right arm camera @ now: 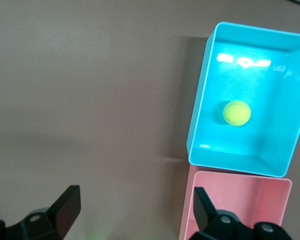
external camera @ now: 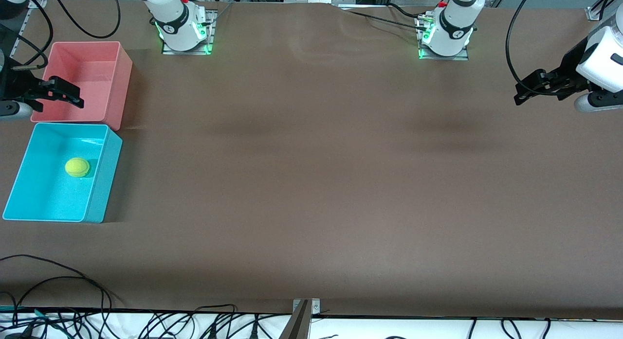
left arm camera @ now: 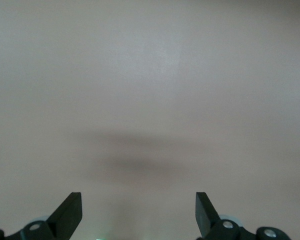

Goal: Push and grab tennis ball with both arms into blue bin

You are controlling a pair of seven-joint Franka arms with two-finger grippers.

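Observation:
The tennis ball (external camera: 77, 167) lies on the floor of the blue bin (external camera: 104, 178), at the right arm's end of the table. It also shows in the right wrist view (right arm camera: 237, 113), inside the blue bin (right arm camera: 200, 115). My right gripper (external camera: 78, 97) is open and empty, up over the pink bin's edge; its jaws stand wide apart in the right wrist view (right arm camera: 135, 207). My left gripper (external camera: 520, 93) is open and empty over the bare table at the left arm's end, and its own view (left arm camera: 139, 210) shows only tabletop.
A pink bin (external camera: 119, 91) stands against the blue bin, farther from the front camera; it also shows in the right wrist view (right arm camera: 250, 200). Cables (external camera: 58, 280) lie along the table's near edge.

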